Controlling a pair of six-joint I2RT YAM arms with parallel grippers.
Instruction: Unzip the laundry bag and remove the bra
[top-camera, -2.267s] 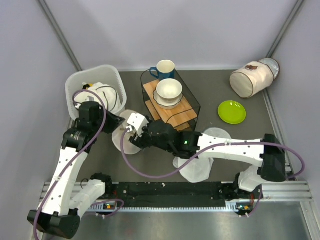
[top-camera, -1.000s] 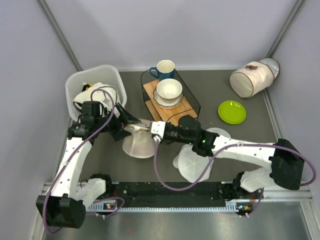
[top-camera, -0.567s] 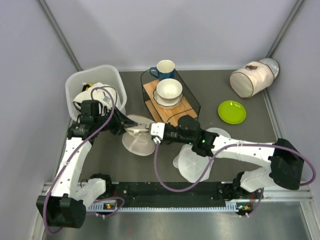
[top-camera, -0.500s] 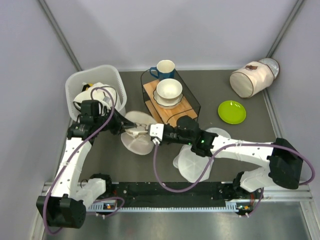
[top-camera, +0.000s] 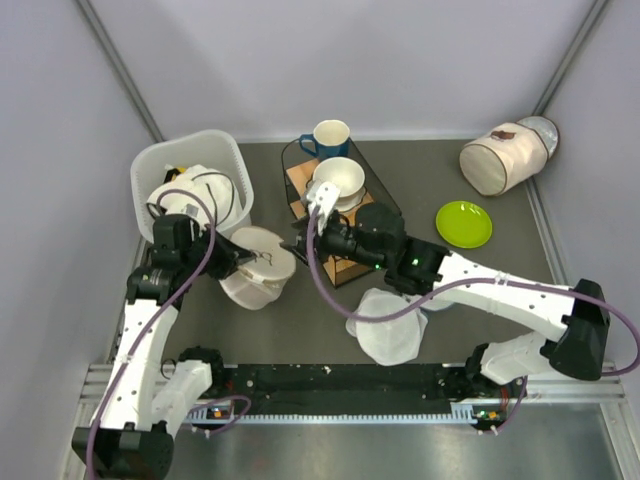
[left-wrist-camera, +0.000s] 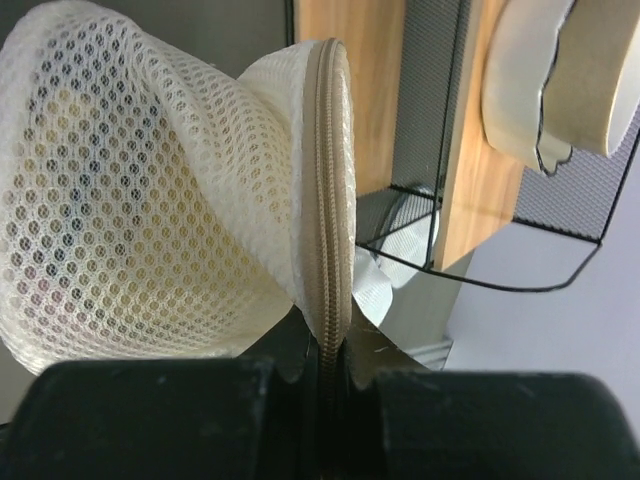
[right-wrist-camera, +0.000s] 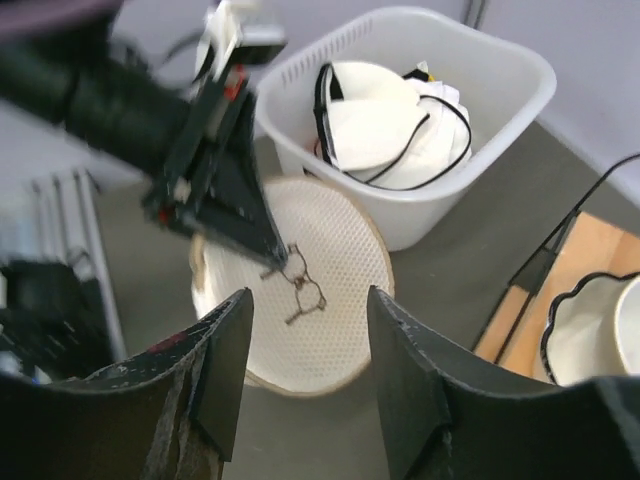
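The round cream-beige mesh laundry bag (top-camera: 258, 268) sits just on the near side of the white plastic basket (top-camera: 190, 155), close to its front wall, and looks tilted with one face turned up. The left gripper (left-wrist-camera: 325, 362) is clamped on the bag's zip rim; in the left wrist view the tan zip runs straight down between the closed jaws. This grip probably serves to anchor the bag and hold the zip taut, so that a pull on the slider opens it rather than dragging the pouch. The right gripper (right-wrist-camera: 308, 330) hangs to the right of the basket with its fingers (right-wrist-camera: 215, 380) apart and nothing between them, looking down on the face with the dark eyeglasses-like mark (right-wrist-camera: 298, 290), apparently free to go for the pull. The visible zip is closed, and the bra cannot be made out through the mesh.
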